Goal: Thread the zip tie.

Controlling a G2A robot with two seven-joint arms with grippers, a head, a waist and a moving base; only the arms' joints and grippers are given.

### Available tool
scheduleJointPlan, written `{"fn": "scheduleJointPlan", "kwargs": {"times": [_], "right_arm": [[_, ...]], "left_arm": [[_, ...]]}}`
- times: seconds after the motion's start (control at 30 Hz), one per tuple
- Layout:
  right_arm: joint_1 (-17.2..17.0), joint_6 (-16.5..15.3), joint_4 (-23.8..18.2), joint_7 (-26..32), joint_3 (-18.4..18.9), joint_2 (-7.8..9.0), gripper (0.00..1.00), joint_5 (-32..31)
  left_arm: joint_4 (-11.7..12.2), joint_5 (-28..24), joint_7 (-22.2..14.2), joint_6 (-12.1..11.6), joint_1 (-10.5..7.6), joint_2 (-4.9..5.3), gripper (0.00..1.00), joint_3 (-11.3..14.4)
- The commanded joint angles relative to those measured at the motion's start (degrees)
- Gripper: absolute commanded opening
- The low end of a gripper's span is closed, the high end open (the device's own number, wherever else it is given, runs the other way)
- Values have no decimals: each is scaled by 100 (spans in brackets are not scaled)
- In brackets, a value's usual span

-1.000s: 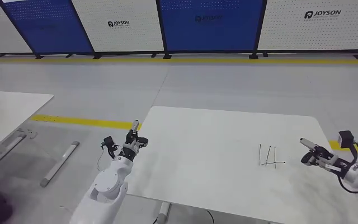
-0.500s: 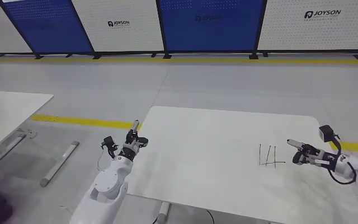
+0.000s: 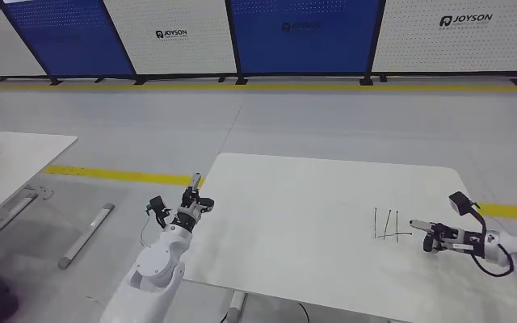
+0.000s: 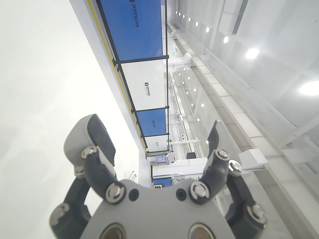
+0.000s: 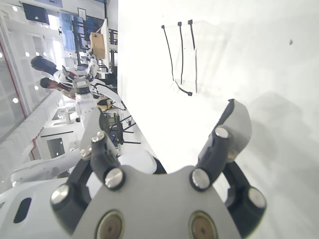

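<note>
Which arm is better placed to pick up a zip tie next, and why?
Right. The right claw, open, hangs beside the zip ties, pointing at them. The left claw sits at the opposite edge of the table, far from them.

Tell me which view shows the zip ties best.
Right wrist view: the zip ties lie close ahead of the open fingers, three side by side and one across their ends, heads visible. Top view gives thin dark lines. Left wrist view gives tiny far-off slivers.
</note>
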Motion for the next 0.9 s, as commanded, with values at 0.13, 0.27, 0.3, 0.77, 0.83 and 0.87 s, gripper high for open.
{"fn": "scheduleJointPlan", "kwargs": {"times": [0.13,0.27,0.3,0.77,0.83,0.87], "right_arm": [[132,-97,117,2,-277,76,100,109],[132,-97,117,2,-277,76,100,109],[132,-97,117,2,-277,76,100,109],[461,-60,609,-143,-501,30,100,449],[533,-45,738,-167,-568,19,100,427],[560,-52,789,-186,-597,15,100,411]], "left_arm": [[0,0,0,0,0,0,100,0],[0,0,0,0,0,0,100,0],[0,0,0,0,0,0,100,0],[0,0,0,0,0,0,100,0],[0,0,0,0,0,0,100,0],[0,0,0,0,0,0,100,0]]}}
